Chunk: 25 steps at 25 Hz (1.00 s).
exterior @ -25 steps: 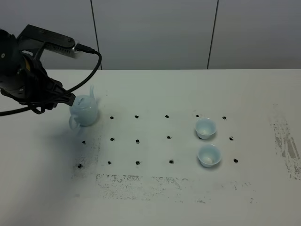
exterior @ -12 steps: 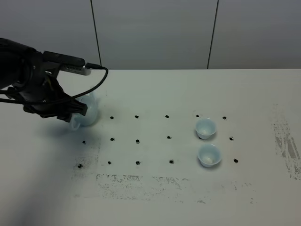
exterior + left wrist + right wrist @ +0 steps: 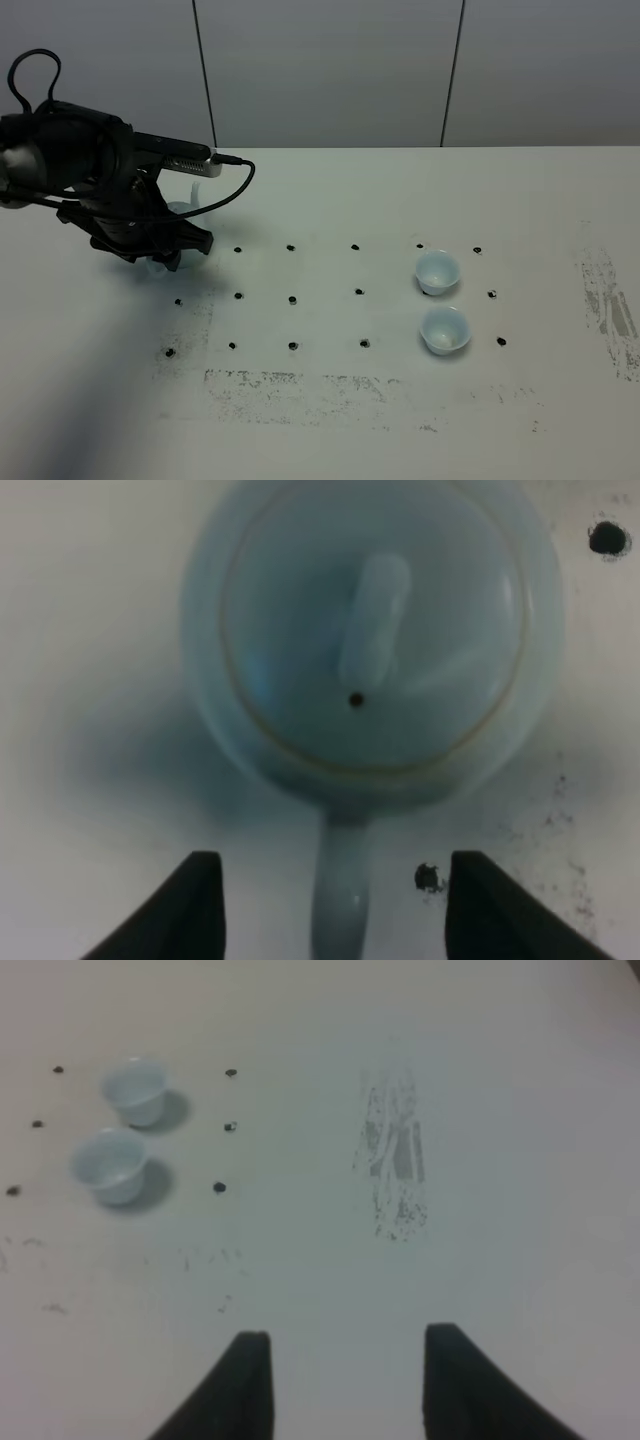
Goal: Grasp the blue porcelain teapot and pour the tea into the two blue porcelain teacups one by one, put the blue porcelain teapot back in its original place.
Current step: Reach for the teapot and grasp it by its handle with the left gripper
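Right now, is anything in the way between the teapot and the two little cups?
No, nothing visible. Between the teapot and the far cup and near cup, the table shows only flat black dots.

The left arm [image 3: 95,175] hides most of the blue porcelain teapot [image 3: 181,208].

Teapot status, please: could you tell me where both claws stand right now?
Left claw open, straddling teapot handle. Right claw open, empty. Teacups upright, nothing seen blocking the way.
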### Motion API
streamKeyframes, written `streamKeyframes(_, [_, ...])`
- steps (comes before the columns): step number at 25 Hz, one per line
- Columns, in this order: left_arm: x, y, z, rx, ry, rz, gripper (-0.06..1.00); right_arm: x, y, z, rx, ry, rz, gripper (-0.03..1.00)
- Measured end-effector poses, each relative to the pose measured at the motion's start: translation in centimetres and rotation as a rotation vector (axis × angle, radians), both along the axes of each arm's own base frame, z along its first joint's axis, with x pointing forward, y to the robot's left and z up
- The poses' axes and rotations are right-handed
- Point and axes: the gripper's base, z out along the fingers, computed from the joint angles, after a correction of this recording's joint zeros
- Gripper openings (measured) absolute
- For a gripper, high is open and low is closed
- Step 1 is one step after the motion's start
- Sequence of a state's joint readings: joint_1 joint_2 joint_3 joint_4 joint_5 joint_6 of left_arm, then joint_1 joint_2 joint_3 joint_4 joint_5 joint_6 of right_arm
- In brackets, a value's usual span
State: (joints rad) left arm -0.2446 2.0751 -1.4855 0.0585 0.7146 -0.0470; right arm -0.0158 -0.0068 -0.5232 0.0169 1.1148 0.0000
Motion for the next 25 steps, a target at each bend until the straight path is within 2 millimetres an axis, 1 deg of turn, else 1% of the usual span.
streamKeyframes(6, [0.17, -0.14, -0.43, -0.009, -0.004, 0.002, 0.44, 0.00, 0.00, 0.00, 0.000, 0.000, 0.000, 0.34])
streamKeyframes(8, [0.19, -0.22, -0.68, -0.016, 0.001, 0.003, 0.41, 0.00, 0.00, 0.00, 0.000, 0.000, 0.000, 0.34])
streamKeyframes(9, [0.19, -0.26, -0.82, -0.019, 0.004, -0.001, 0.37, 0.00, 0.00, 0.00, 0.000, 0.000, 0.000, 0.34])
streamKeyframes(10, [0.20, -0.27, -0.93, -0.017, 0.007, -0.006, 0.31, 0.00, 0.00, 0.00, 0.000, 0.000, 0.000, 0.34])
streamKeyframes(12, [0.22, -0.27, -1.06, -0.015, 0.009, -0.013, 0.14, 0.00, 0.00, 0.00, 0.000, 0.000, 0.000, 0.34])
streamKeyframes(13, [0.25, -0.28, -1.10, -0.014, 0.007, -0.016, 0.08, 0.00, 0.00, 0.00, 0.000, 0.000, 0.000, 0.34])
streamKeyframes(14, [0.29, -0.25, -1.09, -0.015, 0.002, -0.017, 0.05, 0.00, 0.00, 0.00, 0.000, 0.000, 0.000, 0.34])
streamKeyframes(25, [0.45, -0.10, -0.97, -0.005, -0.015, -0.072, 0.04, 0.00, 0.00, 0.00, 0.000, 0.000, 0.000, 0.34])
